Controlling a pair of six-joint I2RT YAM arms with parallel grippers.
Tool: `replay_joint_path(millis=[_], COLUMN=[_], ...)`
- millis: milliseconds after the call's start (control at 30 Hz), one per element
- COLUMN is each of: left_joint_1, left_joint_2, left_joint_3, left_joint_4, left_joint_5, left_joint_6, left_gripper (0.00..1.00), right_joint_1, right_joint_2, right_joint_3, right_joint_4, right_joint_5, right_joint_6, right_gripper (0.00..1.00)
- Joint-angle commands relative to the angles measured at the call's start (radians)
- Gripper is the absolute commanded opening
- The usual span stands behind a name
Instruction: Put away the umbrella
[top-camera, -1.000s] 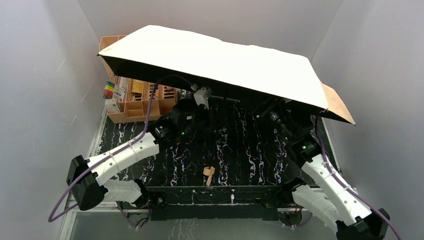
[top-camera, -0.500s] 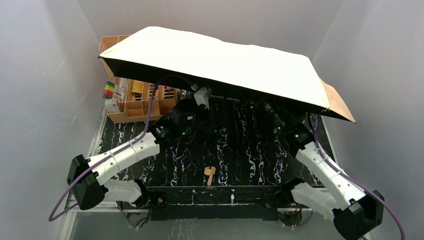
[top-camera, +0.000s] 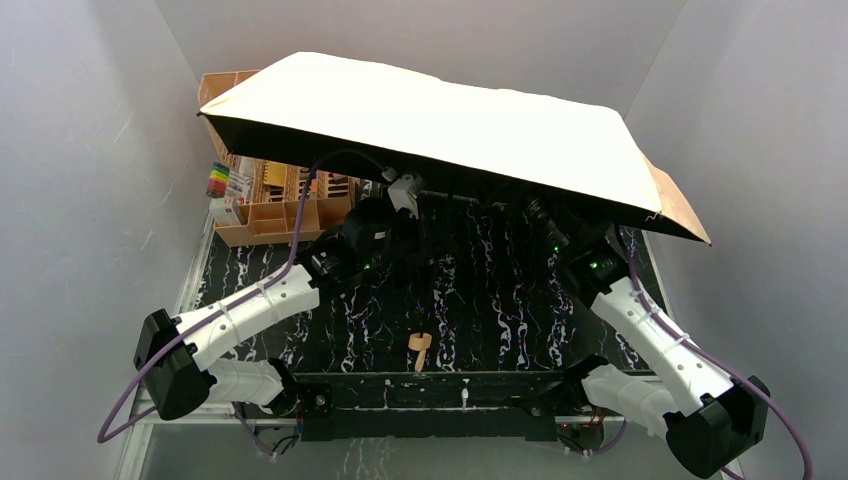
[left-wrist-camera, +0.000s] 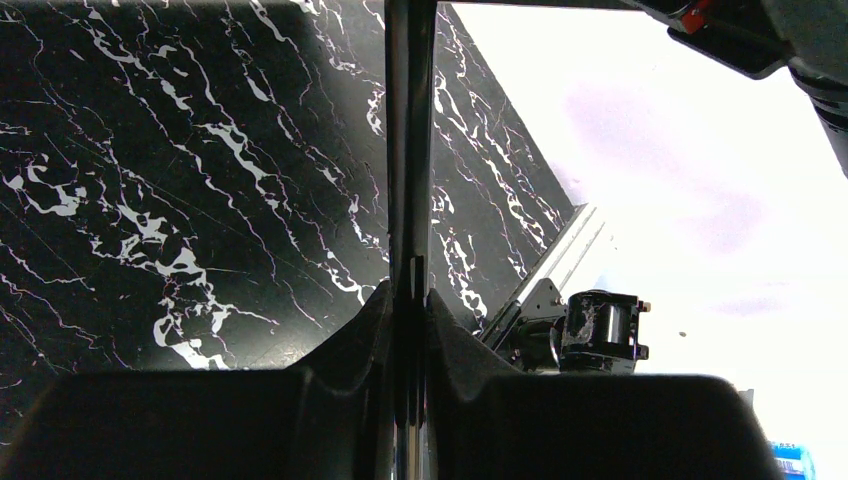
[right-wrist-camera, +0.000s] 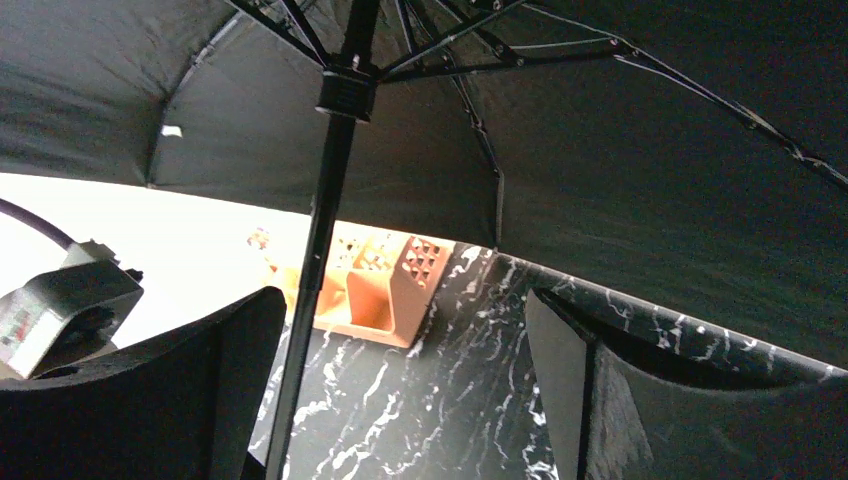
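I've got the umbrella (top-camera: 430, 120) fully open over the table's (top-camera: 480, 300) far edge, collapsing not yet begun. Left gripper (left-wrist-camera: 410, 290) clamps its shaft (right-wrist-camera: 322, 235); right gripper (right-wrist-camera: 395, 345) stands spread wide alongside.

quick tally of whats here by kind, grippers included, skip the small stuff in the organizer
umbrella: 1, open
desk organizer: 1
grippers: 2, left gripper shut on the umbrella's shaft, right gripper open under the canopy
total: 4
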Motion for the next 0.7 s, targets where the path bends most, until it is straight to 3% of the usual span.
replay_joint_path(millis=[0, 267, 533, 667], left_joint_1=[-0.001, -0.001, -0.001, -0.002], left_joint_2=[-0.012, 0.013, 0.013, 0.019], left_joint_3=[0.009, 0.025, 0.020, 0.020], left_joint_4=[-0.003, -0.022, -0.028, -0.023], left_joint_5=[0.007, 0.027, 0.034, 0.044], left_joint_6=[-0.004, -0.003, 0.002, 0.002], left_gripper=[0.00, 0.00, 0.00, 0.00], right_joint_1=[-0.006, -0.008, -0.008, -0.008], right_joint_2=[-0.008, -0.040, -0.025, 0.053], right_joint_3=[0.087, 0.091, 0.052, 0.102], right_joint_4=[-0.053, -0.030, 0.146, 0.184], right_joint_5=[0.002, -0.069, 0.012, -0.006], right_joint_6=[-0.107, -0.034, 0.209, 0.256], right_gripper=[0.99, 0.99, 0.84, 0.83])
